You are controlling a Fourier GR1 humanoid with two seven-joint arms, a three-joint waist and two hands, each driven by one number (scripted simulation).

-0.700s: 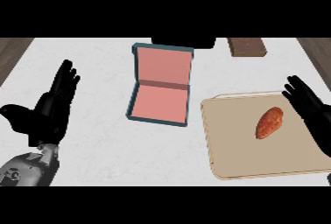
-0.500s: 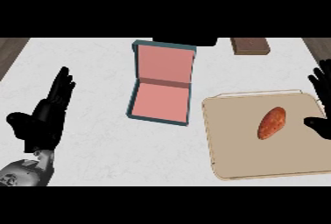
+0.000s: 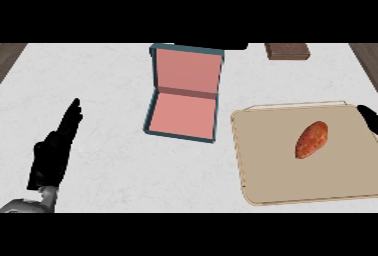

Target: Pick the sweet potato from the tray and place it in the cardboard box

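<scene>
An orange-brown sweet potato [image 3: 311,140] lies on the beige tray [image 3: 273,175] at the right of the counter. The box [image 3: 181,93], teal outside and pink inside, lies open to the tray's left with its lid folded back. My left hand [image 3: 55,151] stands edge-on at the lower left, fingers straight, far from both. Only a black sliver of my right hand [image 3: 369,116] shows at the right edge, just above the tray's far right corner; the rest is out of view.
A dark brown block [image 3: 286,50] sits at the counter's far edge, right of the box. Bare white counter stretches between my left hand and the box. Wood floor shows at both upper corners.
My right hand has slid further right and nearly out of view. My left hand has turned edge-on. The view has barely shifted, so box and tray sit about where they were.
</scene>
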